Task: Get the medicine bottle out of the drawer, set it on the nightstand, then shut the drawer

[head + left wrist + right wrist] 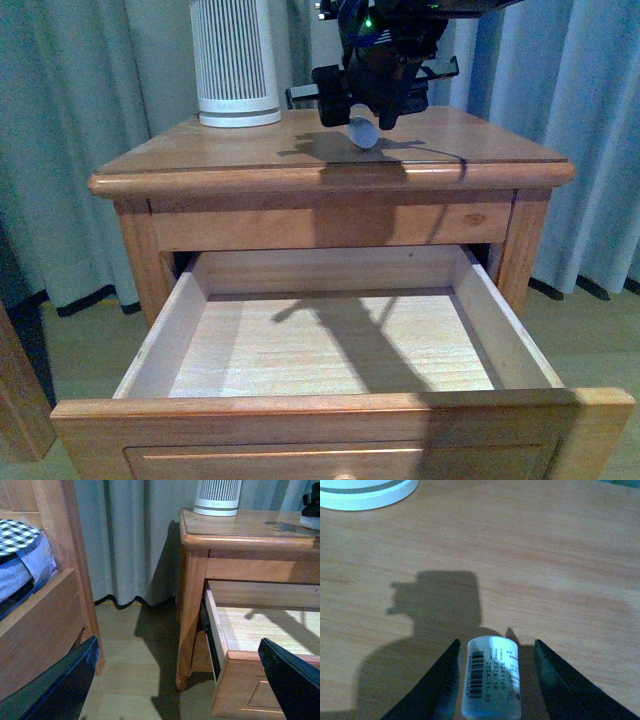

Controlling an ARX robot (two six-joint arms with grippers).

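Pale curtains (80,150) hang behind the nightstand (200,150), where we see the medicine bottle (491,680) resting on its tabletop between the right gripper's (362,112) slightly parted jaws, gaps either side, so we judge only shutting the empty, pulled-out drawer (340,405) remains.

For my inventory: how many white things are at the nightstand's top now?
2: the ribbed cylinder stands back left on the nightstand; the medicine bottle is flanked by the right gripper.
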